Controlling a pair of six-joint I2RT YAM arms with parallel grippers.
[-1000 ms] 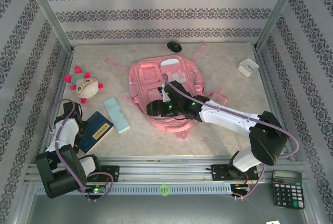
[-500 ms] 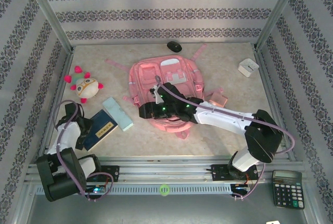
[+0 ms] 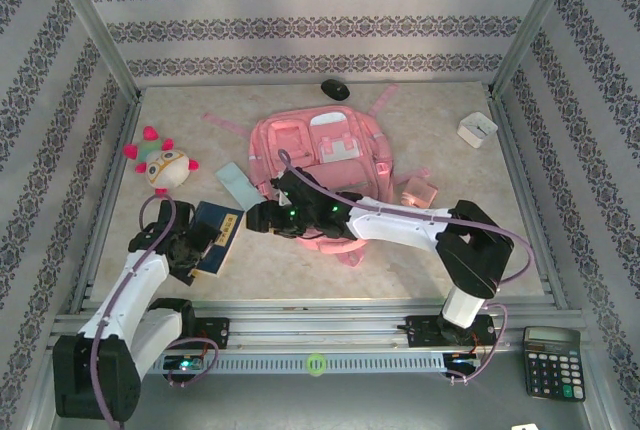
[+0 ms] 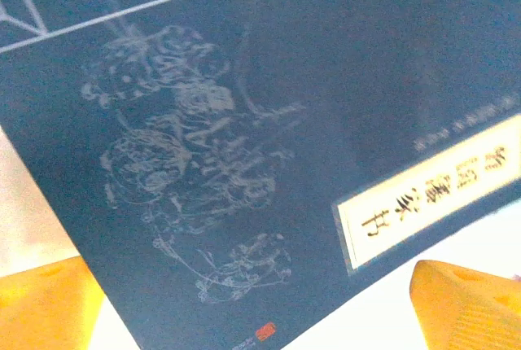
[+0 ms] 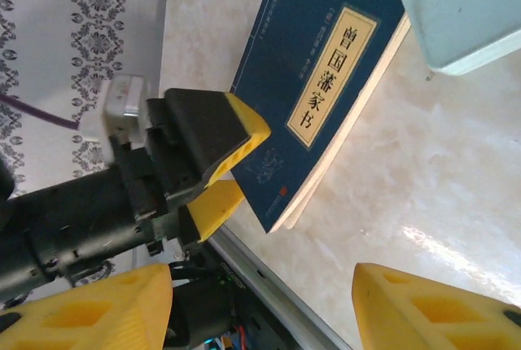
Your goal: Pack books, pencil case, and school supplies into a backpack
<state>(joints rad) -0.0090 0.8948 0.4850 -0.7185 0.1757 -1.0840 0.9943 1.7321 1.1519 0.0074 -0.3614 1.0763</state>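
A thin dark blue book [image 3: 217, 234] [image 4: 244, 138] [image 5: 321, 81] lies left of the pink backpack [image 3: 320, 145]. My left gripper [image 3: 192, 247] [image 4: 260, 305] is open, its yellow fingers [image 5: 232, 134] on either side of the book's near corner. Stretched out from the backpack side, my right gripper [image 3: 256, 218] [image 5: 260, 313] hovers open just right of the book, with nothing between its fingers. The pale blue pencil case [image 3: 238, 185] [image 5: 460, 8] rests between book and backpack. A small pink block [image 3: 415, 190] of the school supplies sits right of the backpack.
A plush toy [image 3: 165, 165] lies at the left, a white square box [image 3: 477, 128] at the back right, a black object [image 3: 335, 90] behind the backpack. A calculator [image 3: 552, 360] sits off the table at the front right. Metal frame rails edge the table.
My left gripper and the book shifted right, towards the backpack. My right gripper moved left off the backpack to beside the book. The pencil case slid back towards the backpack.
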